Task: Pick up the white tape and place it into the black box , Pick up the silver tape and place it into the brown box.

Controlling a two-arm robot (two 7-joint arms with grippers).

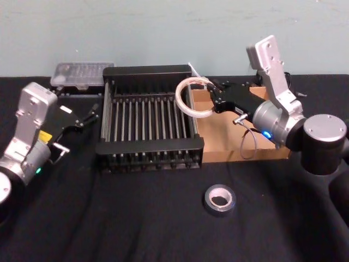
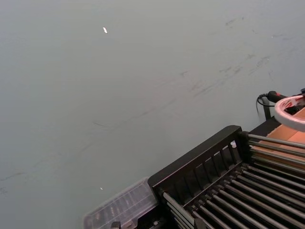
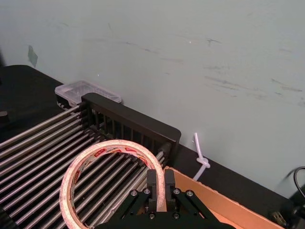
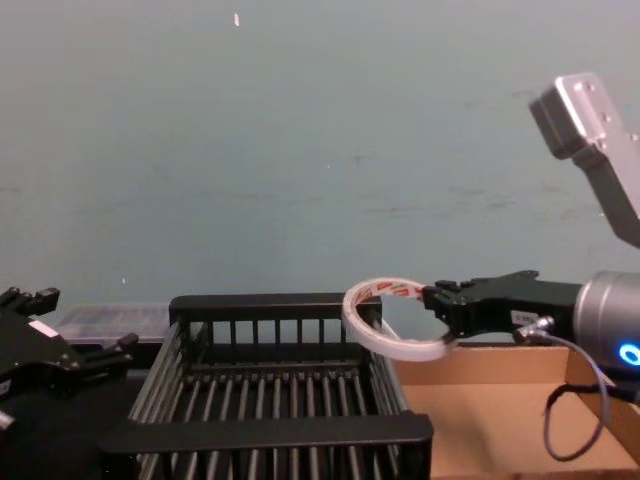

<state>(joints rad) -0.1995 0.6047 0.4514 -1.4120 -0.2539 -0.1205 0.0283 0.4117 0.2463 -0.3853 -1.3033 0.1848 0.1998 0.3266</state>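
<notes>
Here the right gripper (image 1: 214,98) pinches the white tape (image 1: 192,96) by its rim, the ring tilted in the air over the black box's (image 1: 149,147) right edge; the open slats lie just to its left, so the drop needs only a slight leftward carry. The left gripper (image 1: 90,115) waits spread beside the box's left edge.

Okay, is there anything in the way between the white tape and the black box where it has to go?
Nothing visible. The right gripper holds the white tape above the right edge of the black box, whose slatted floor is bare below it.
</notes>
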